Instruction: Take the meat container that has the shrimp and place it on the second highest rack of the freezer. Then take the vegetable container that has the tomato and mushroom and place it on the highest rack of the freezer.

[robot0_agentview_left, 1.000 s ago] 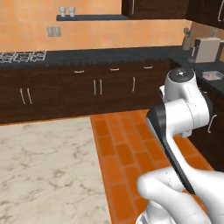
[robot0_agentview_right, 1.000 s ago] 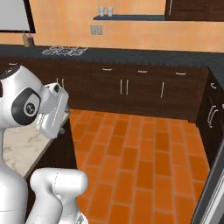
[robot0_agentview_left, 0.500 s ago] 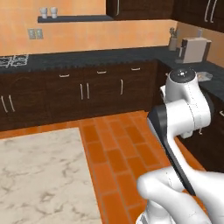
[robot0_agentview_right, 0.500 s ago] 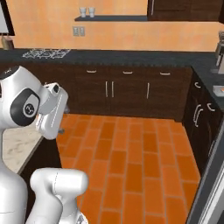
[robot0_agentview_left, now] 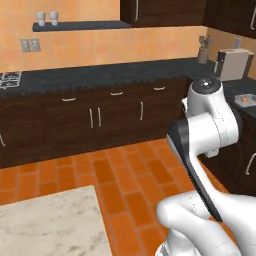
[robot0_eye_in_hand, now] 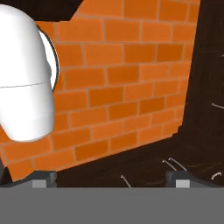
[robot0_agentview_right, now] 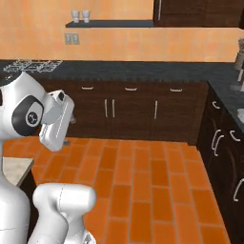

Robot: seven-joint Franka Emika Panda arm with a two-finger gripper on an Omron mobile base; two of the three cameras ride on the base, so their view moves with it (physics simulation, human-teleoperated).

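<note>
A small grey tray with an orange-pink bit in it, the meat container (robot0_agentview_left: 245, 99) with the shrimp (robot0_agentview_left: 244, 98), lies on the dark right-hand counter beyond my arm. The corner of a pale grey tray (robot0_agentview_right: 240, 114) is cut off by the right base view's edge, and its contents are hidden. My gripper (robot0_eye_in_hand: 111, 179) is open, its two dark fingertips (robot0_eye_in_hand: 43, 178) far apart, with nothing between them. It points down at the orange brick floor (robot0_eye_in_hand: 122, 87) and dark cabinet fronts. The vegetable container, tomato, mushroom and freezer are out of view.
Dark cabinets (robot0_agentview_left: 115, 117) under a black counter run along the back wall and turn down the right side. A boxy grey appliance (robot0_agentview_left: 232, 64) and a utensil holder (robot0_agentview_left: 203, 50) stand in the right corner. A stove (robot0_agentview_right: 31, 65) sits at the left. A marble-topped island (robot0_agentview_left: 45, 225) lies near left.
The whole scene has slid left in both base views, so the base has turned or driven rightward. The arm keeps its folded pose and the gripper stays open.
</note>
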